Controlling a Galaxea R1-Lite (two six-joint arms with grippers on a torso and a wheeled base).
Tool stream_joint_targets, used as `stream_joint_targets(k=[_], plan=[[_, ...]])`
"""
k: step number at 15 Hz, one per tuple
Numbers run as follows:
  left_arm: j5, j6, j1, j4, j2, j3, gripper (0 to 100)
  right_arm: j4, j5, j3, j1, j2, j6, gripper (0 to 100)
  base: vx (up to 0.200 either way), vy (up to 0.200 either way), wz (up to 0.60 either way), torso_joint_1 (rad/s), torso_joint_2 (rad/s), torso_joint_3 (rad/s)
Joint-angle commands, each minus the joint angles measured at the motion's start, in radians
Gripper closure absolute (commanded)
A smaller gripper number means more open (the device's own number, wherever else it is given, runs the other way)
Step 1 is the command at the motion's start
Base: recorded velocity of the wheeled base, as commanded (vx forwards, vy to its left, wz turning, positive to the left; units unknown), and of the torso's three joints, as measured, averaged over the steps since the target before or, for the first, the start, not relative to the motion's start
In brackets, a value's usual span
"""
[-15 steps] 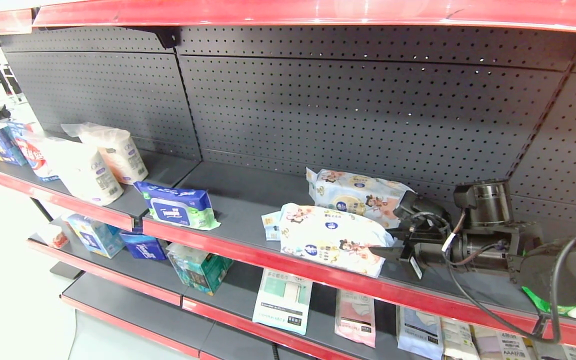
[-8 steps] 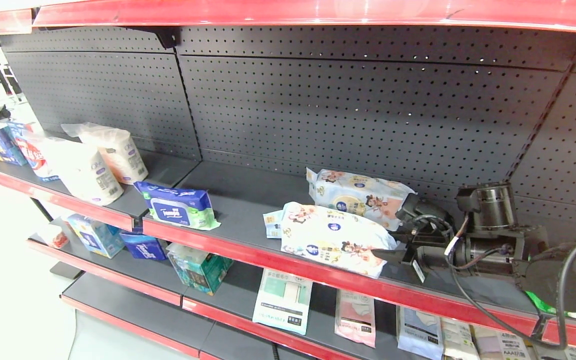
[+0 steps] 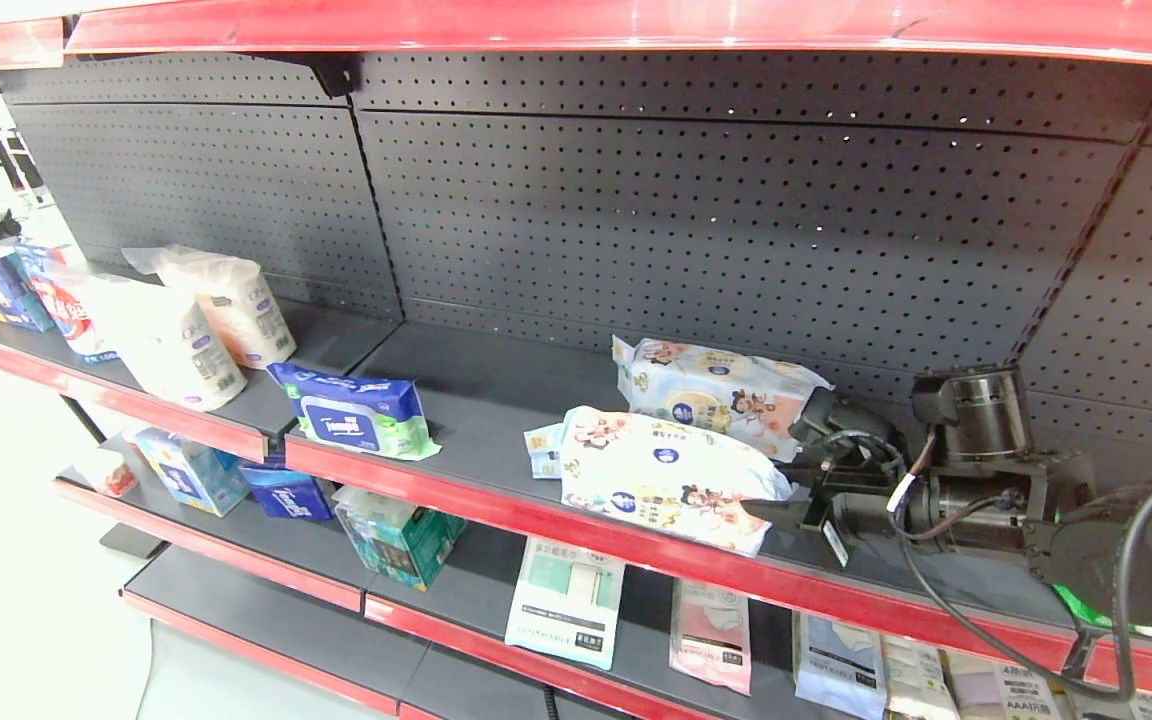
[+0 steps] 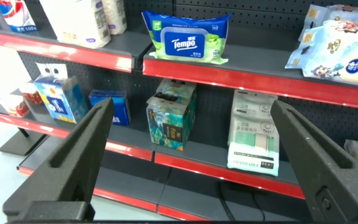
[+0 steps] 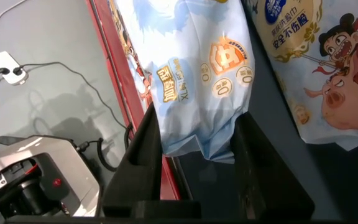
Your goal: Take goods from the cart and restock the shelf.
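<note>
Diaper pack [image 3: 666,485]: lies flat on the middle shelf at its near edge, with its near side over the red front lip [image 3: 456,495]; its right end sits between the right gripper's fingers.
Right gripper [image 3: 786,470]: low over the shelf board on the right, pointing left. One finger lies against each side of the pack's end, and they look clamped on it.
Second diaper pack [image 3: 716,390]: just behind the first, farther in towards the pegboard back wall [image 3: 686,220], and touching or nearly touching it.
Small flap [image 3: 541,450]: at the left end of the held pack, part of it.
Shelf board [image 3: 496,400]: bare dark metal to the left of the packs and behind them.
Wet-wipes pack [image 3: 356,410]: well to the left, at the near edge.
Paper rolls [image 3: 171,340]: farther left, on the neighbouring board.
Left gripper [image 4: 191,106]: held away from the work, facing the lower shelves, fingers wide apart and empty.
Step in hand: by the look of it, setting this pack down; it is already on the shelf.
Next move: probably nudge the pack a little farther in so it clears the lip, then spread the fingers and draw the arm back to the right without dragging the soft bag along, before fetching more from the cart.
</note>
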Motion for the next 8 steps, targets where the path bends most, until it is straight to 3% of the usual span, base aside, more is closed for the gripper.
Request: stream_joint_targets(k=[1,7,8], plan=[[0.000,0.000,0.000,0.000,-0.001,0.000,0,-0.001,0.002,0.000,0.001,0.002,0.004,100,0.000,0.000,0.00,0.000,0.00,0.000],[0.000,0.000,0.000,0.000,-0.001,0.000,0,-0.001,0.001,0.001,0.001,0.002,0.006,100,0.000,0.000,0.00,0.000,0.00,0.000],[0.000,0.000,0.000,0.000,-0.001,0.000,0,-0.001,0.002,0.000,0.002,0.003,0.007,0,0.000,0.000,0.00,0.000,0.00,0.000]])
